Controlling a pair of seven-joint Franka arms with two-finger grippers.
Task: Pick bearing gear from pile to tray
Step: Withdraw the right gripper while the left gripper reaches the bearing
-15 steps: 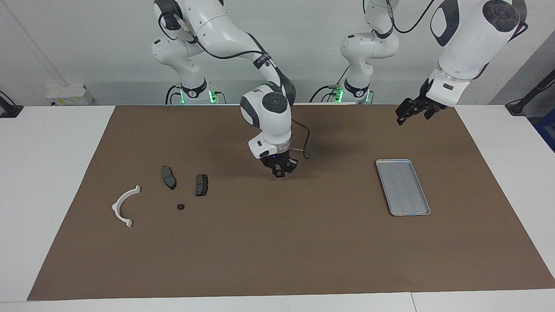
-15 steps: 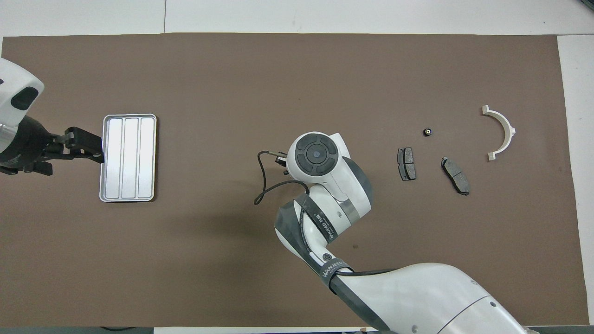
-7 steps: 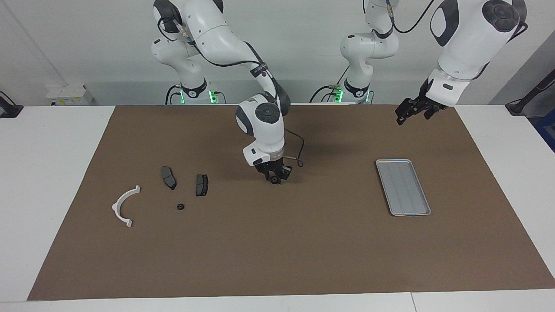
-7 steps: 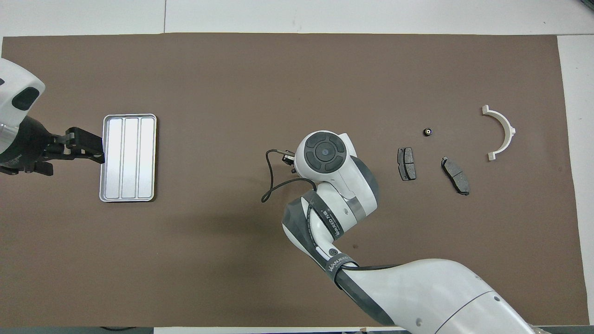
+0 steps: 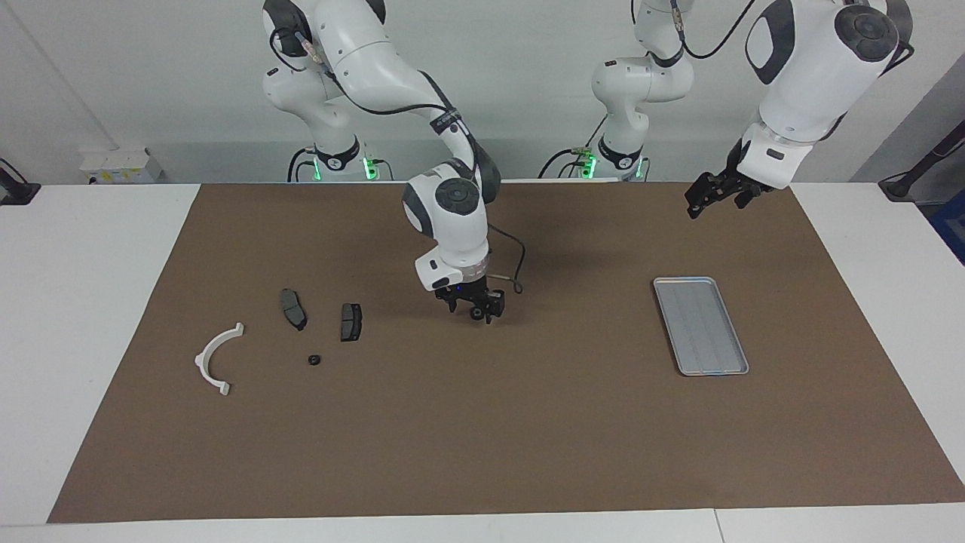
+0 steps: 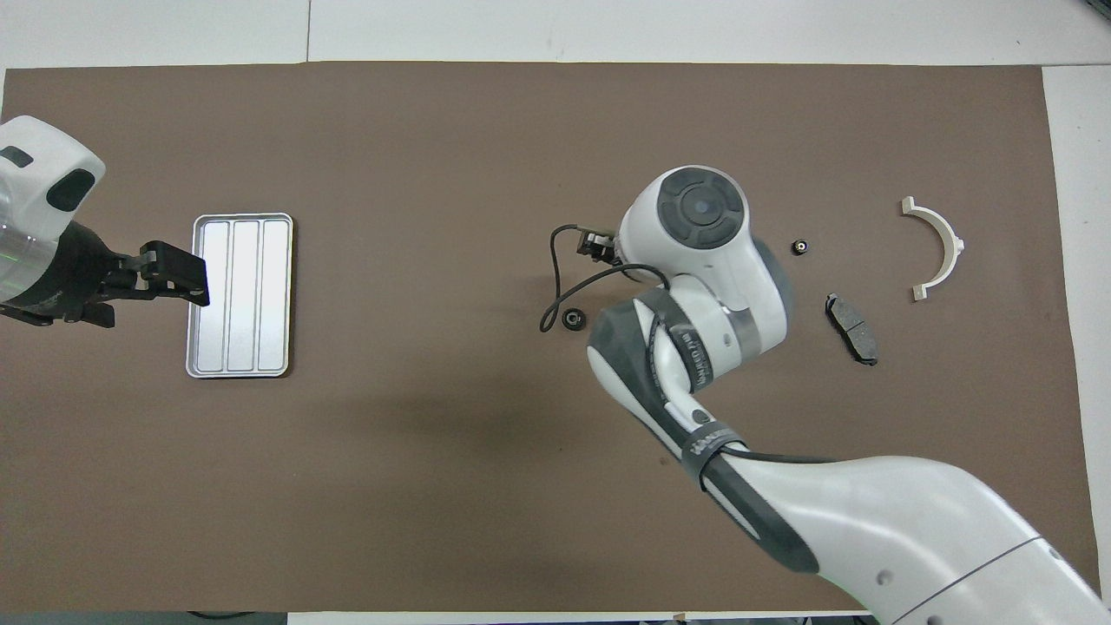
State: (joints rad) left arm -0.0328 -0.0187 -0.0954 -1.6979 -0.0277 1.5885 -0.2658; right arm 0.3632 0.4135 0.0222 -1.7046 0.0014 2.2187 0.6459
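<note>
Brown mat [image 5: 482, 422], overhead shows bearing gear [image 6: 572, 319] (right pincer [image 5: 473, 308] off to its side)

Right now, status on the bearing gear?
Left tool open, waiting, raised near tray. Right tool open beside bearing gear, which lies on mat, not in tray. Nothing between them.

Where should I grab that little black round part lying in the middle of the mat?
Pinch the black round part across its outer edge, coming straight down from above. It lies flat on the brown mat, low and round, so no side gives a better hold. The right tool hangs just beside it; let that clear first.
</note>
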